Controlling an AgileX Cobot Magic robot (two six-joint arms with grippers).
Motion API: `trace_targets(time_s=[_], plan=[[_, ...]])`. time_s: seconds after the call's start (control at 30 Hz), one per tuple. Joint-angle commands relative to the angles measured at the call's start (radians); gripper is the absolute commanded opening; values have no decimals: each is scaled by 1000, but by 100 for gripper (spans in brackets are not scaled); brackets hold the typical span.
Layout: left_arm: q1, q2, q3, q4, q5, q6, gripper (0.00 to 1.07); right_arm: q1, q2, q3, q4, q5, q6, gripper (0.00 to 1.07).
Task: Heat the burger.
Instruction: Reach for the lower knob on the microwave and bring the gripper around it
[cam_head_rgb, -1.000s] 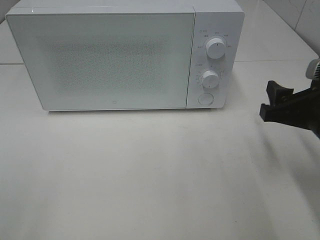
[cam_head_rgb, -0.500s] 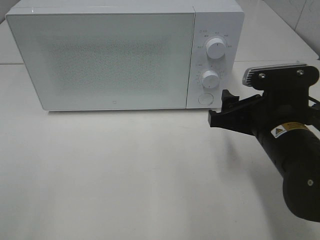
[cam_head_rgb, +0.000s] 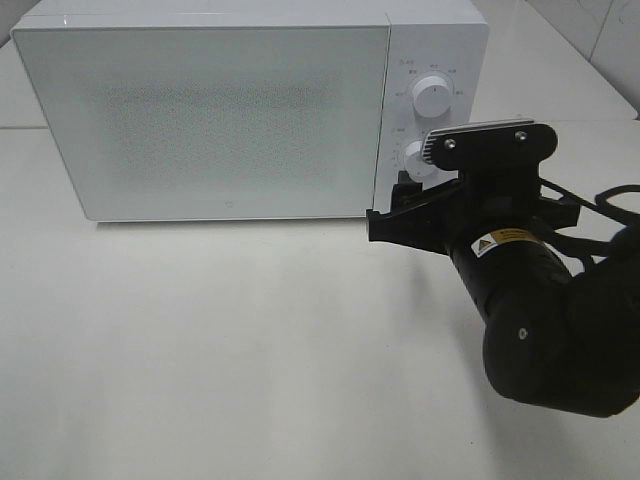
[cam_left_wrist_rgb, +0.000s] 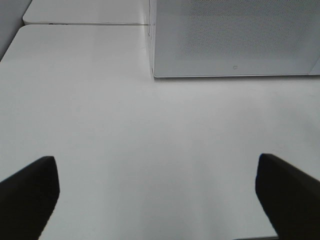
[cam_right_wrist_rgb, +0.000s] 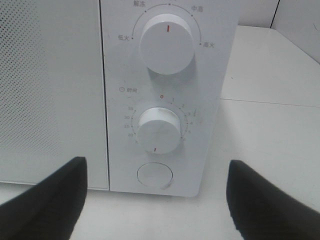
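Observation:
The burger is out of view in every frame. The white microwave (cam_head_rgb: 200, 110) stands at the back of the table with its door shut. My right gripper (cam_head_rgb: 390, 208) hovers just in front of the control panel, open and holding nothing. In the right wrist view its two dark fingertips (cam_right_wrist_rgb: 50, 200) flank the lower timer knob (cam_right_wrist_rgb: 159, 130) and the round button (cam_right_wrist_rgb: 154, 175), short of touching them. The upper power knob (cam_right_wrist_rgb: 167, 44) sits above. My left gripper (cam_left_wrist_rgb: 160, 200) is open and empty over bare table, facing the microwave's front corner (cam_left_wrist_rgb: 155, 75).
The white table (cam_head_rgb: 200, 340) spreads in front of the microwave. The bulky black right arm (cam_head_rgb: 540, 320) fills the right side of the exterior high view. A tiled wall runs along the far right edge (cam_head_rgb: 615, 40).
The right arm has swept in from the right edge toward the left, bringing its open gripper up to the microwave's control panel. The microwave has not moved.

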Motion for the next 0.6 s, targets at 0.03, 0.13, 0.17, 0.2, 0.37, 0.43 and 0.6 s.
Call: trace_targets(time_s=[0.03,0.13,0.17,0.2,0.37,0.43,0.6], plan=[[3,-23,1,0,-13,-5,100,-5,25,-38,-9,-27,-11,75],[3,-23,1,0,-13,-5,100,-16,42,-62,-12,-20,-10,75],[3,-23,1,0,-13,-5,100,-16,42,-62,-12,-20,-10,75],[3,-23,1,0,-13,-5,100,-16,57,-78,-12,-20,-8,76],[3,-23,1,0,-13,-5,100,-53,78,-119,-50,9,5,78],[3,-23,1,0,-13,-5,100,-69,89,-139,-63,9,20,77],[3,-23,1,0,-13,-5,100,-85,108,-163,-70,12,22,77]])
